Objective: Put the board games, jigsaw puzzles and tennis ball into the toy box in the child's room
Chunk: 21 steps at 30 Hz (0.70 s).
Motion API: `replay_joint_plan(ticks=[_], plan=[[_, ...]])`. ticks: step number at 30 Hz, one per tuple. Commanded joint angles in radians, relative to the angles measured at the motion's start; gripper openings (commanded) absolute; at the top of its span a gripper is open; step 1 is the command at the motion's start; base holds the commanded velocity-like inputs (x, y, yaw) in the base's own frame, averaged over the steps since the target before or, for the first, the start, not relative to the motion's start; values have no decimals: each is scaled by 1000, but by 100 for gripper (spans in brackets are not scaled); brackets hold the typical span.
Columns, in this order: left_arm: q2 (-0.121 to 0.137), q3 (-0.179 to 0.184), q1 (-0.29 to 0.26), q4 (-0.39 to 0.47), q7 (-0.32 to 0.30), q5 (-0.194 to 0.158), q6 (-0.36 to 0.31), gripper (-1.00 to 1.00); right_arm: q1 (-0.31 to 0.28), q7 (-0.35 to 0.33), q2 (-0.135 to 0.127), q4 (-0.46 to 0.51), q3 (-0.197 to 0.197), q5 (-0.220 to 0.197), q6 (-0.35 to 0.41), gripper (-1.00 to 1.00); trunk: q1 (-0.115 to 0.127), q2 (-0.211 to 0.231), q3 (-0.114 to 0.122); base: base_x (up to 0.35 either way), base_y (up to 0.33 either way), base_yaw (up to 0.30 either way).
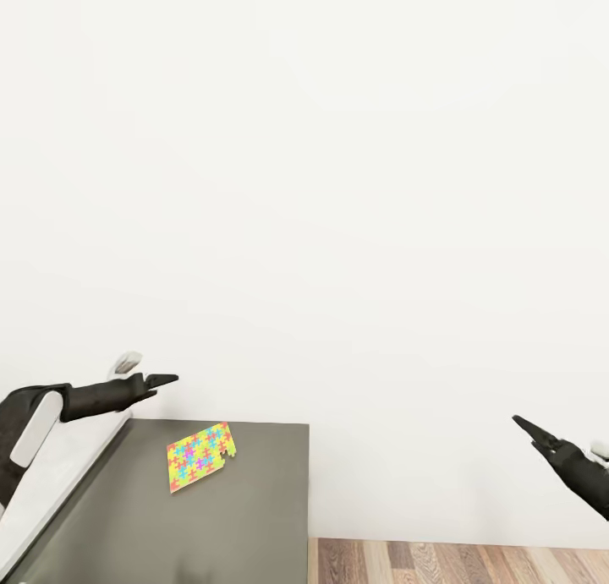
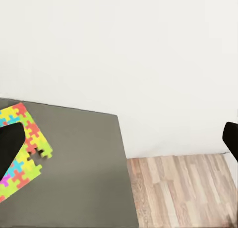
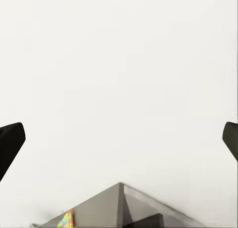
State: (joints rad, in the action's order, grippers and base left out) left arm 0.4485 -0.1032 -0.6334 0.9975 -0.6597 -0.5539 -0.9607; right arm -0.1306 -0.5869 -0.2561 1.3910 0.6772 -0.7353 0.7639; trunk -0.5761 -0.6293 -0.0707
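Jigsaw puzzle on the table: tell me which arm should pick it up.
Left, probably. The left gripper hovers open well above the table near the jigsaw puzzle; the right gripper hangs past the table's edge, over floor.

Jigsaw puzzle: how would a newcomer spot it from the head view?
Find the dark grey tabletop against the white wall, low and left. The jigsaw puzzle lies flat on it near the far edge, below the left gripper. It is a thin sheet of bright interlocking pieces, one corner piece missing.

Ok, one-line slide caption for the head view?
Both arms raised before a white wall, left gripper above a grey table bearing one bright jigsaw puzzle.
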Motion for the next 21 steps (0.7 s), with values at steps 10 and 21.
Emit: replay_joint_plan(ticks=[10,21], plan=[[-175,2,-8,-35,612,5,116,100,-69,484,1,85,-249,-4,72,100,0,-2,-2,0,0,0],[-240,5,-12,-180,865,7,264,100,-104,612,2,138,-323,-4,159,100,0,-2,-4,0,0,0]])
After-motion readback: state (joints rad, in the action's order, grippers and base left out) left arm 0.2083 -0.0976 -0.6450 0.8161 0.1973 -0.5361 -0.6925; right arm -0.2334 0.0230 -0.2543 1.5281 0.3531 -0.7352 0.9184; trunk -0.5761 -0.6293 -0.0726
